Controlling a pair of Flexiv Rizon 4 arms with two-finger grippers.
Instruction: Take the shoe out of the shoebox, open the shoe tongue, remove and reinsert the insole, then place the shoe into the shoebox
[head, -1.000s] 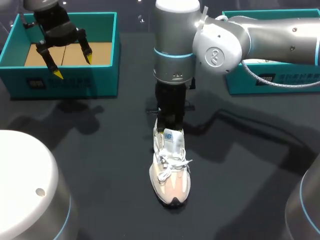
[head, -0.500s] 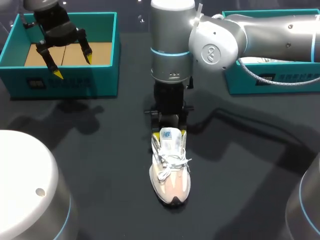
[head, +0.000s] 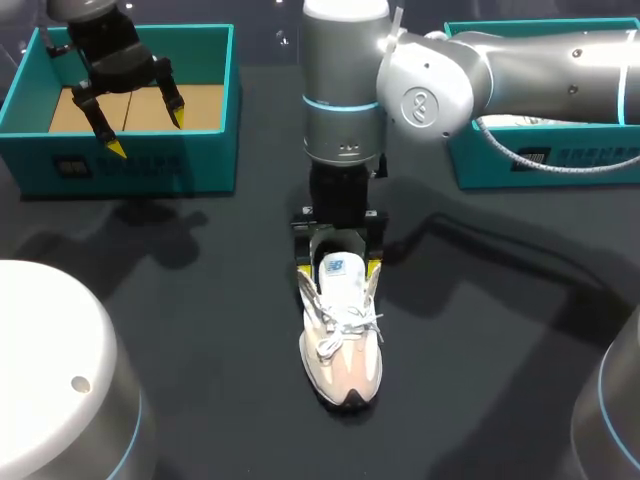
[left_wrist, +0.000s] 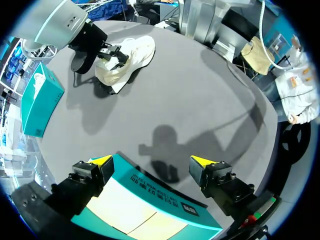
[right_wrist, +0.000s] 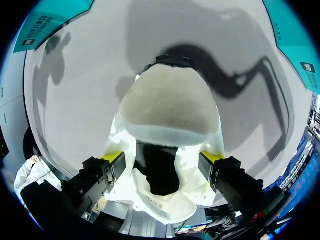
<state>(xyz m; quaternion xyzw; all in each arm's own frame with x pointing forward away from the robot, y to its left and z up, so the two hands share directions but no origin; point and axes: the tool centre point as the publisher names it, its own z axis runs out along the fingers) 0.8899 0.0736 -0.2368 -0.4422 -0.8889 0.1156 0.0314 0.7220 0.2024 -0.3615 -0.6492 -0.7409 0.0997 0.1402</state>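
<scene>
The shoe (head: 342, 350) lies on the dark tabletop (head: 200, 300) at the middle, toe toward the camera. Its heel is hidden under the right hand (head: 339, 270), whose fingers stand wide apart, one on either side. I cannot tell whether they touch it. A small blue label (head: 334, 266) on the tongue reads "NB". The left hand (head: 147, 134) hangs spread above the teal shoebox (head: 130, 160), which shows a tan floor. A second teal box (head: 540, 160) is partly blocked by the right arm.

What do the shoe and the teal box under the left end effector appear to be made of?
Shoe: probably soft textile, matte cream, with woven white laces. Box: likely cardboard, with matte teal walls and a bare brown floor inside.
</scene>
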